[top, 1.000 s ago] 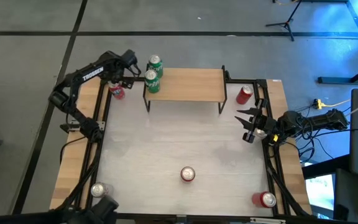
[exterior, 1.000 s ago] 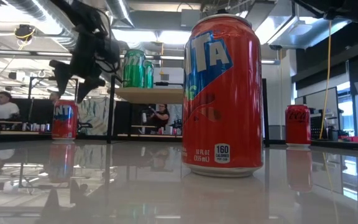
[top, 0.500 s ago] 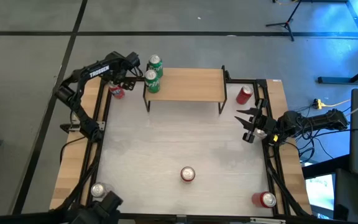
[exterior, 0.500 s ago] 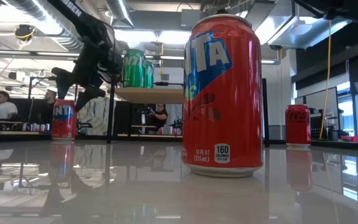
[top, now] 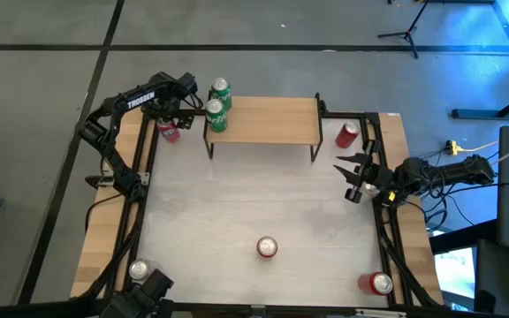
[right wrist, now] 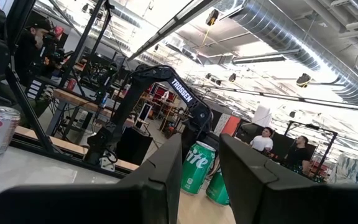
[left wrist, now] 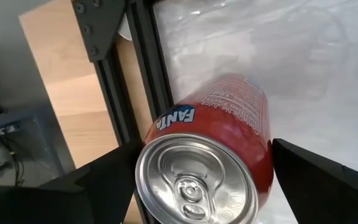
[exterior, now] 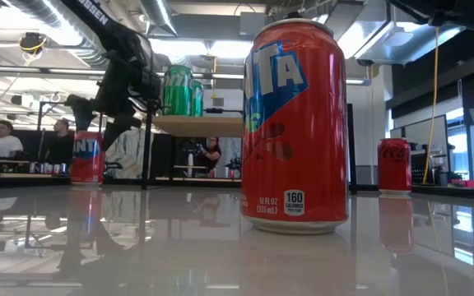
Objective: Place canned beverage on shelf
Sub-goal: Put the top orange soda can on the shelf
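Note:
A red Fanta can stands upright on the table at the far left, beside the shelf, a light-wood board on thin black legs. Two green cans stand on the shelf's left end. My left gripper is open, pointing down over the Fanta can, one finger on each side of its top. In the low view the left gripper hangs just above the can. My right gripper is open and empty at the table's right edge.
A red can stands at the far right by the shelf's right leg. Another red can stands near the middle front, a silver-topped can at the near left corner, and a red can at the near right. People show beyond the table.
My left gripper has come down and a little toward the near edge, over the Fanta can, so that its open fingers now stand on either side of the can's top. The can has stayed upright on the table.

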Controlling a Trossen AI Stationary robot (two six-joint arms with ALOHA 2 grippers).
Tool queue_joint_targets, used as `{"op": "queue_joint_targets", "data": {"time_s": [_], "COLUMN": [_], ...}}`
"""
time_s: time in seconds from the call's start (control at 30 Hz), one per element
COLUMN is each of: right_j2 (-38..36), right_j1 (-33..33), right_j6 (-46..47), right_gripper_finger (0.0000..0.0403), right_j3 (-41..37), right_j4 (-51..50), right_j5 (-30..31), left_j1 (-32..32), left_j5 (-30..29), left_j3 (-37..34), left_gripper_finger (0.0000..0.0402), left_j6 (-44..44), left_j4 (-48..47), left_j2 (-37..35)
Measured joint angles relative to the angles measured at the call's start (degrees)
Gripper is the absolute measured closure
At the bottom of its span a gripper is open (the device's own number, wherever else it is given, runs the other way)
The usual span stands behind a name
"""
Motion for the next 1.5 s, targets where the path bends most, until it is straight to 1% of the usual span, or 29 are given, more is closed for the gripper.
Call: {"op": "queue_joint_targets", "data": {"time_s": [0.17, 0.23, 0.53, 0.73, 0.97, 1.2, 1.33, 1.5], "right_j2": [0.0, 0.0, 0.0, 0.0, 0.0, 0.0, 0.0, 0.0], "right_j1": [0.0, 0.0, 0.0, 0.0, 0.0, 0.0, 0.0, 0.0], "right_j6": [0.0, 0.0, 0.0, 0.0, 0.0, 0.0, 0.0, 0.0], "right_gripper_finger": [0.0298, 0.0298, 0.0298, 0.0298, 0.0298, 0.0298, 0.0298, 0.0298], "right_j3": [0.0, 0.0, 0.0, 0.0, 0.0, 0.0, 0.0, 0.0], "right_j4": [-0.3, -0.3, -0.4, -0.3, -0.3, -0.1, 0.3, 0.2], "right_j5": [0.0, 0.0, 0.0, 0.0, 0.0, 0.0, 0.0, 0.0], "left_j1": [0.1, 0.0, 1.2, 1.1, 1.1, 0.5, -0.3, -2.7], "left_j5": [3.2, 3.6, 6.8, 7.0, 7.0, 7.3, 6.0, 6.4], "left_j3": [0.0, -0.2, -5.5, -7.5, -7.5, -7.4, -5.2, -4.6], "left_gripper_finger": [0.0065, 0.0065, 0.0065, 0.0072, 0.0119, 0.0120, 0.0115, 0.0114], "left_j6": [0.0, 0.0, 0.3, 2.4, 4.0, 4.8, 4.8, 4.7], "left_j4": [0.0, 0.1, 2.5, 4.7, 4.5, 2.7, -0.7, -3.1], "left_j2": [0.0, 0.0, 0.0, 0.2, 0.0, -0.8, -2.9, -6.1]}}
